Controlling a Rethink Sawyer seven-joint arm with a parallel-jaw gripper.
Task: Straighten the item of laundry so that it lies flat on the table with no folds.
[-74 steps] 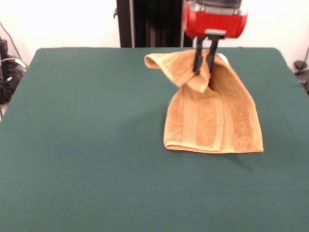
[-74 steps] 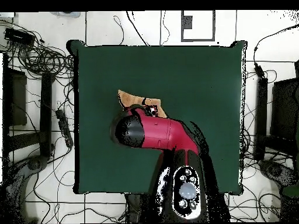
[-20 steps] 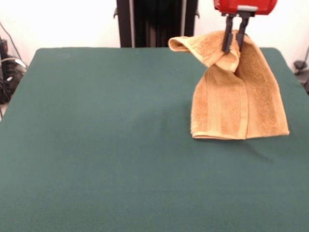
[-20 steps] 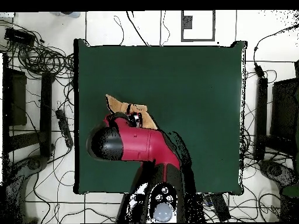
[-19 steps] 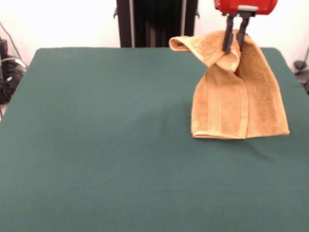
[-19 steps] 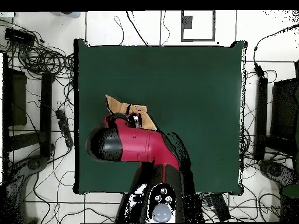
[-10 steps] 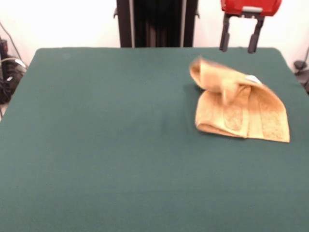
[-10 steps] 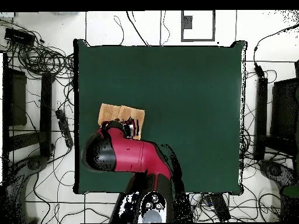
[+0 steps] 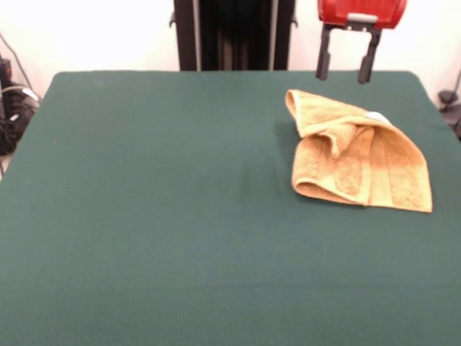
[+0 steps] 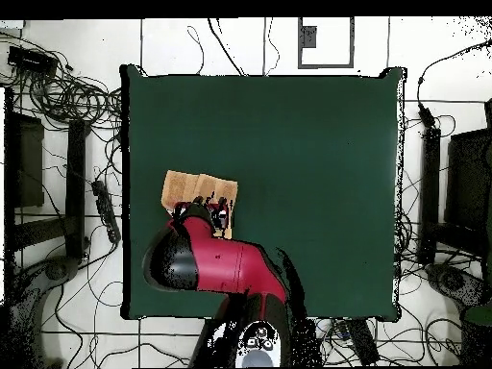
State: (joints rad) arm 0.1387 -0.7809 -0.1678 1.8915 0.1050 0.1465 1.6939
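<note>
The orange-tan towel (image 9: 356, 155) lies crumpled and folded over itself on the dark green table (image 9: 158, 202), at the right side in the front view. Its small white tag (image 9: 376, 116) shows near its far edge. My gripper (image 9: 344, 72) hangs open and empty above the towel's far end, apart from it. In the overhead view the towel (image 10: 195, 186) lies near the table's left edge (image 10: 130, 192), partly hidden under my red arm (image 10: 216, 264).
Cables and black stands lie on the floor around the table (image 10: 67, 106). The towel's right corner sits close to the table's right edge in the front view (image 9: 436, 137).
The gripper held the towel's top up a second ago. It has opened and let go; the towel has dropped into a crumpled heap on the table. The gripper has shifted slightly left.
</note>
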